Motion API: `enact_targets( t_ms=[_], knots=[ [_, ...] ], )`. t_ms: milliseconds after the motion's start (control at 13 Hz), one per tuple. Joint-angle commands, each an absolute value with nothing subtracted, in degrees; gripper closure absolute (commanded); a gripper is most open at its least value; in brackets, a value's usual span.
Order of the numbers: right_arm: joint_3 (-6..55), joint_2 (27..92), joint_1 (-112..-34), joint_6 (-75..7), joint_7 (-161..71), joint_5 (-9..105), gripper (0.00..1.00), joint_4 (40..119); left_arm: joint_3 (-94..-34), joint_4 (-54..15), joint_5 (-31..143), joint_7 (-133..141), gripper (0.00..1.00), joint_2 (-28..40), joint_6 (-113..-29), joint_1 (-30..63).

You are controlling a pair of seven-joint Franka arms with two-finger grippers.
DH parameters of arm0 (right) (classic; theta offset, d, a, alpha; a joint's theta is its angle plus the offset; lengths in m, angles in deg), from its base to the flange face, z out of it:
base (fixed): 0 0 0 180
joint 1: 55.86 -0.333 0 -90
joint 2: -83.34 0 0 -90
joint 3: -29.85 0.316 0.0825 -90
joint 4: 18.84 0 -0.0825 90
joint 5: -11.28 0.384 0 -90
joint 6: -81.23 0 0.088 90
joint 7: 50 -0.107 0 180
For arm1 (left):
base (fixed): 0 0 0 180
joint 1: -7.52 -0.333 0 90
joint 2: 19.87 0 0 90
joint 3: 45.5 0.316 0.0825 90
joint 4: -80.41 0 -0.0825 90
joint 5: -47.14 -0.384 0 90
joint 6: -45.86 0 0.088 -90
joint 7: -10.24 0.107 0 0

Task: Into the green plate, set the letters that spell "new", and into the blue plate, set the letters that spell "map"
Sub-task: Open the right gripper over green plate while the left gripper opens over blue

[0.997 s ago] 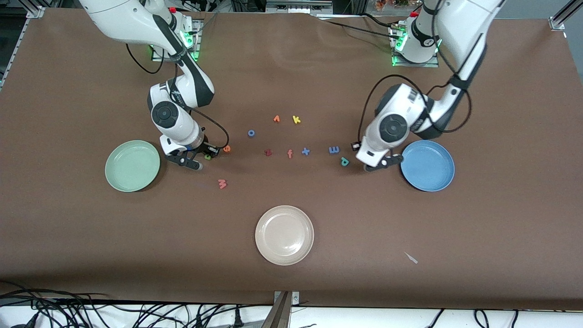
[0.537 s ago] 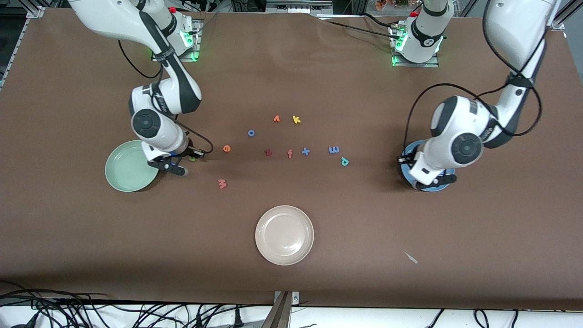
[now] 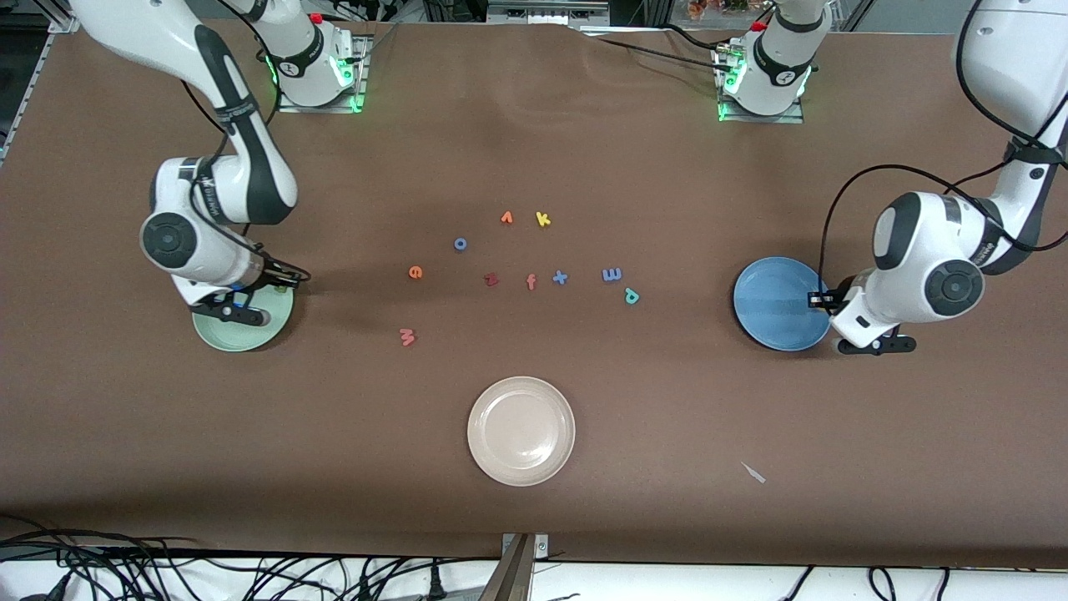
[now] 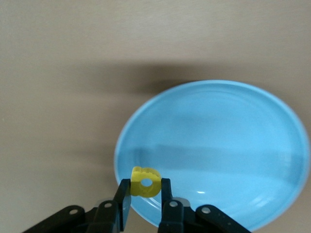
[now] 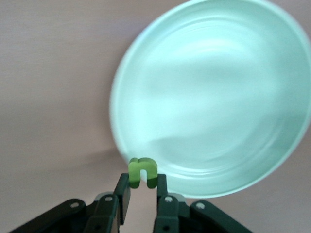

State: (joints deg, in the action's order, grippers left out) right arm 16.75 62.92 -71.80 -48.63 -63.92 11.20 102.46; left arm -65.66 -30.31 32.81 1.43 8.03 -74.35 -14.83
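Transport is under way on both arms. The right tool (image 3: 242, 307) is clamped on the small green foam "n" (image 5: 142, 172) and hangs over the round pale mint-green plate (image 3: 219, 334), at its rim toward the scattered letters. The left tool (image 3: 868, 338) grips the small yellow foam "a" (image 4: 146, 181) over the round medium-blue plate (image 3: 772, 305), just inside its rim; the plate's centre lies toward the counter's middle. Release needs each letter inside its rim.

No printed text or labels were legible; only the small foam letter shapes on the brown table (image 3: 667, 401) read as characters.
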Motion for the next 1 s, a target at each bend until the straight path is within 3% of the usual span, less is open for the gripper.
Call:
enact_targets(
  t_ms=[0,77,153,307,384,537,614,690,844,921],
  knots=[
    [13.9,61.6,-71.0,-48.2,-58.0,11.2,0.84,101.5,-66.3,-30.2,31.1,3.2,0.74,10.5,-76.5,-16.3],
    [13.9,60.2,-70.2,-48.3,-57.7,11.2,0.83,100.6,-66.4,-30.2,31.2,3.2,0.71,10.8,-76.7,-16.3],
    [13.9,59.7,-69.7,-48.3,-57.7,11.1,0.75,100.0,-66.4,-30.2,31.2,3.2,0.71,11.0,-76.7,-16.3],
    [13.9,59.6,-69.7,-48.2,-57.7,11.2,0.06,100.0,-66.4,-30.2,31.3,3.2,0.71,11.1,-77.2,-16.3],
    [13.9,60.0,-69.8,-48.0,-57.8,11.4,0.0,99.9,-66.4,-30.2,31.3,3.2,0.71,11.1,-77.2,-16.2],
    [14.3,60.8,-70.4,-46.5,-58.6,11.7,0.0,99.1,-66.5,-30.2,31.4,2.7,0.7,11.4,-77.2,-15.7],
    [14.5,61.1,-70.7,-45.0,-59.2,11.9,0.0,98.5,-66.5,-30.2,31.4,2.6,0.64,11.8,-77.2,-15.7],
    [15.8,61.3,-70.7,-44.5,-60.4,11.9,0.0,98.3,-66.5,-30.2,31.4,2.6,0.54,11.8,-77.2,-15.8],
    [18.9,61.6,-70.7,-44.9,-65.1,13.3,0.0,98.4,-66.6,-30.2,31.4,2.4,0.0,11.7,-77.1,-15.6],
    [20.6,61.9,-70.7,-45.1,-67.6,13.4,0.0,98.5,-66.9,-30.0,31.7,2.2,0.0,11.2,-76.7,-15.6]
  ],
)
